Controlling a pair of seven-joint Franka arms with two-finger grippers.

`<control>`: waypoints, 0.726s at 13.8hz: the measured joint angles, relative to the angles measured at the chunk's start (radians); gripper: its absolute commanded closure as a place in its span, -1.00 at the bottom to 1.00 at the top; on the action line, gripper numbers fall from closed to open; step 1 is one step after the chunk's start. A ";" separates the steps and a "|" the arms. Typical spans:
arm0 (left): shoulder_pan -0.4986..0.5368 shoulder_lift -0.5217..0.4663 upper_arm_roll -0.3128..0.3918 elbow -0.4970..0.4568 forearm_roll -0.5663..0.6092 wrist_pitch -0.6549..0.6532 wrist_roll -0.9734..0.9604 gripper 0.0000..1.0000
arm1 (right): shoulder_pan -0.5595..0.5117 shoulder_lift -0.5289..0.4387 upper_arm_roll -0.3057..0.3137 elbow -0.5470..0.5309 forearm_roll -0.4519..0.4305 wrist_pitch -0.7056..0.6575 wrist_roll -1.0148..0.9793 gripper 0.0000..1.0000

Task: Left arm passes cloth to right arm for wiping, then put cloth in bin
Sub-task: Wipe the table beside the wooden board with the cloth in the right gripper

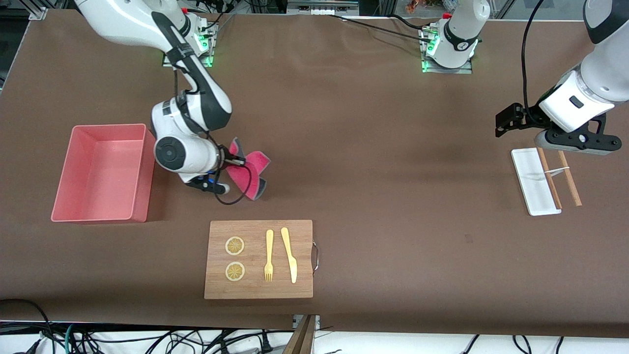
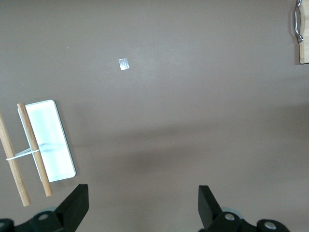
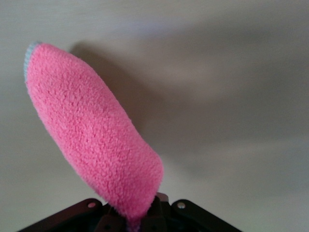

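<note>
Magenta terry cloth (image 1: 248, 173) pinched in my right end effector (image 1: 236, 161), left end effector (image 2: 143, 205) waiting open near the white tray (image 1: 532, 181); a loose pinch could drop it short of the pink plastic bin (image 1: 78, 206).

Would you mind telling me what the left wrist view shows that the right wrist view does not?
Only the left wrist view shows the white tray, the two wooden sticks along its side, a corner of the cutting board and the open left gripper. Only the right wrist view shows the pink cloth clamped in the right gripper. Both share the brown table.
</note>
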 measured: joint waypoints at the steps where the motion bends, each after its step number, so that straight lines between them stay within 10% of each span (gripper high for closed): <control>1: 0.000 0.000 0.000 0.000 0.000 0.000 0.000 -1.00 | -0.017 -0.015 -0.018 -0.024 -0.007 0.000 -0.061 1.00; 10: 0.000 0.000 0.000 0.000 0.000 0.000 0.000 -1.00 | -0.108 -0.093 -0.212 -0.097 -0.014 -0.010 -0.564 1.00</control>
